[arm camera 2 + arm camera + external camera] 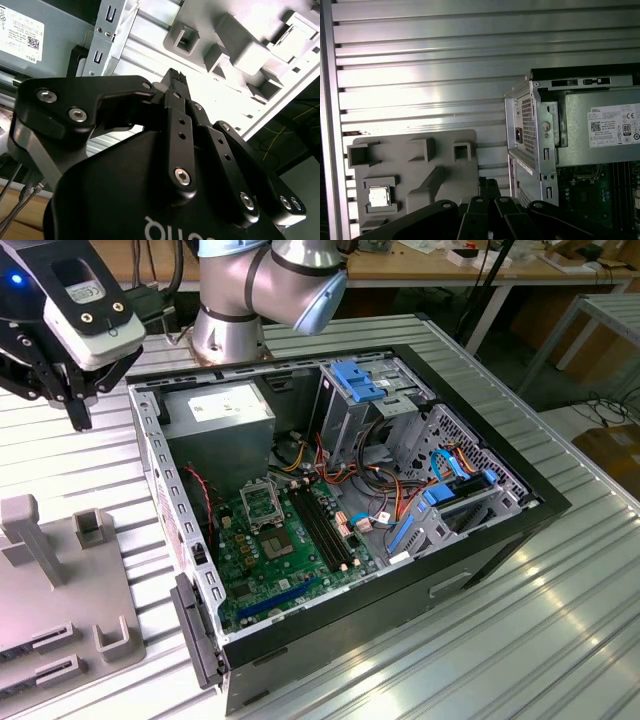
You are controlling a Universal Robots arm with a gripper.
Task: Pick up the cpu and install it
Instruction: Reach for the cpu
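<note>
The tool (78, 408) hangs above the surface (560, 640) at about ten o'clock from the open computer case (545, 502) in the exterior view. Its fingertips (173, 77) are pressed together with nothing between them. The cpu (379, 196) lies face up in a square recess near one corner of the grey fixture (445, 150). That fixture sits at about eight o'clock from the case, well apart from the tool.

The likeliest trouble, as I judge it, is the grasp itself. The chip is thin and sits low in its recess, so little edge is offered. Fingers coming down unspread or off-centre could press on the metal face or jam against the recess walls. A shallow pinch could let the chip tilt or slip during the carry.

The socket (262, 506) lies deep in the case, at roughly nine o'clock on the motherboard (260, 570) and close to the power supply (215, 415) and the side wall. A bulky tool could clip either. A chip set down rotated or tilted risks damaging the socket's contacts. I cannot tell whether the socket's frame stands open.
</note>
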